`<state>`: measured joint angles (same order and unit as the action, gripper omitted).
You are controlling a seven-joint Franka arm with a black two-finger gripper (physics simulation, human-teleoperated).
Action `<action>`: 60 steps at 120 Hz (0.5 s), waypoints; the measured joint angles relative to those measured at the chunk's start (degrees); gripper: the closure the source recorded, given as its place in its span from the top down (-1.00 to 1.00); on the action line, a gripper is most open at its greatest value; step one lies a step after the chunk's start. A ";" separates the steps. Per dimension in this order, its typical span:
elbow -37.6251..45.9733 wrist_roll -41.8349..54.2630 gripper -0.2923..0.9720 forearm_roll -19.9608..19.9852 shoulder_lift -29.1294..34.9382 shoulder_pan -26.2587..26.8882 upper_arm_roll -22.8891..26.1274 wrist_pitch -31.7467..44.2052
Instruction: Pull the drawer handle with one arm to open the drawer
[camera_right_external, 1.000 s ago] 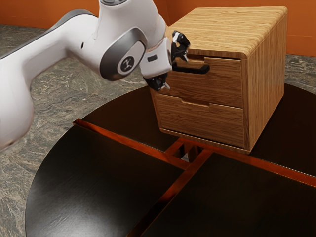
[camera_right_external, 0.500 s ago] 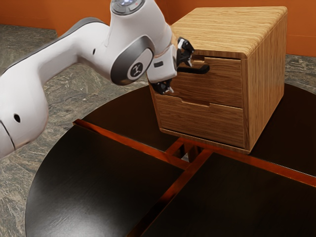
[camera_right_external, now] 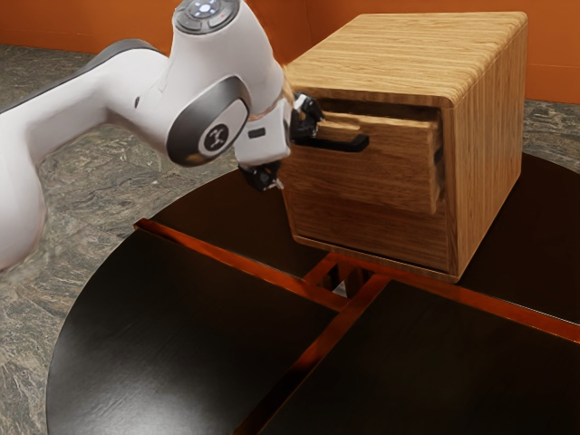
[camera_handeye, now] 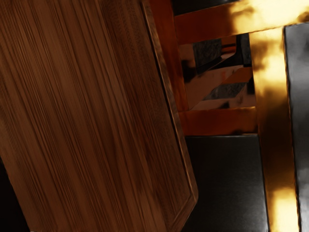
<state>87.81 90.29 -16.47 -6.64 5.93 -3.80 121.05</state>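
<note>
A wooden cabinet (camera_right_external: 480,109) with two drawers stands on the dark round table (camera_right_external: 181,335). Its top drawer (camera_right_external: 381,159) is pulled partway out toward the exterior view's left, leaving a dark gap under the cabinet top. A black bar handle (camera_right_external: 337,142) runs across the drawer front. My gripper (camera_right_external: 304,127) is open, with one finger at the handle's left end, the white arm coming in from the upper left. In the wrist view a wooden drawer front (camera_handeye: 87,116) sits close under my hand.
The lower drawer (camera_right_external: 372,222) stays flush in the cabinet. Orange-brown cross beams (camera_right_external: 335,281) divide the black table top, also seen as beams (camera_handeye: 270,121) in the wrist view. Marbled floor and an orange wall lie behind.
My hand has drawn back toward the exterior view's left with the handle, and the top drawer has slid out from flush to partly open.
</note>
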 joint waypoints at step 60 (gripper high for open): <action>11.66 -11.40 0.40 7.64 40.88 -1.43 4.98 -29.47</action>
<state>99.47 78.89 -8.83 34.24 4.50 1.18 91.58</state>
